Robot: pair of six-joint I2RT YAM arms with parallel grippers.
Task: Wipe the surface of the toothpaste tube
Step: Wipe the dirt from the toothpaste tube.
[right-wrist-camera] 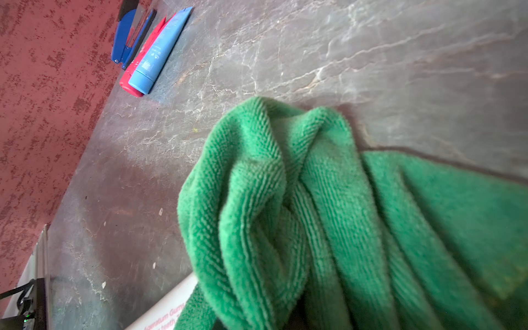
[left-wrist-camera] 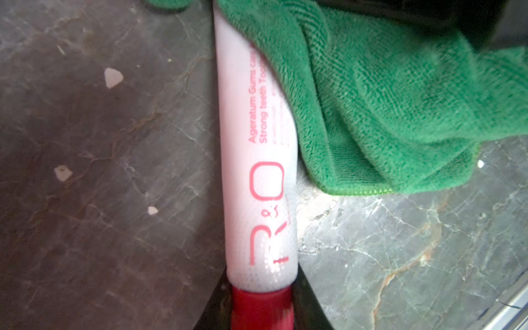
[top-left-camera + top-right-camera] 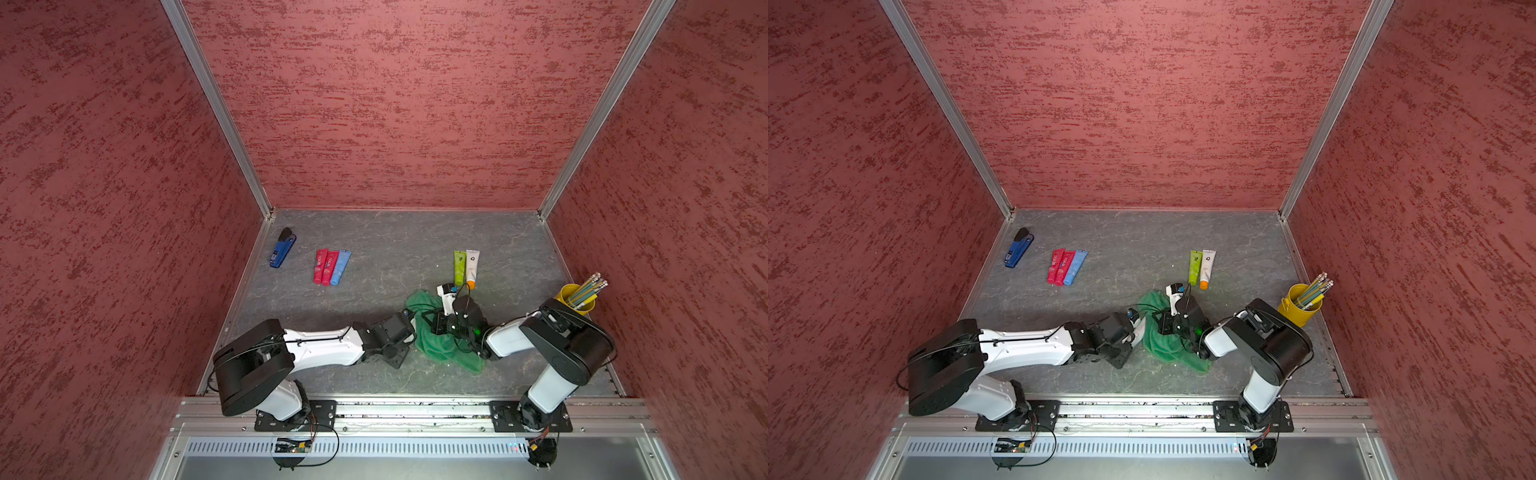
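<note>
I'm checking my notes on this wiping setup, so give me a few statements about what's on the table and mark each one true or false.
1. The green cloth covers part of the white tube. True.
2. The yellow cup is empty. False: the yellow cup holds pencils.
3. Two red tubes and a blue tube lie side by side near the blue stapler. True.
4. The left gripper has open fingers and holds nothing. False: the left gripper's fingers clamp the white tube at its red cap.
5. The green tube lies alone. False: an orange-capped tube lies right beside the green tube.
</note>
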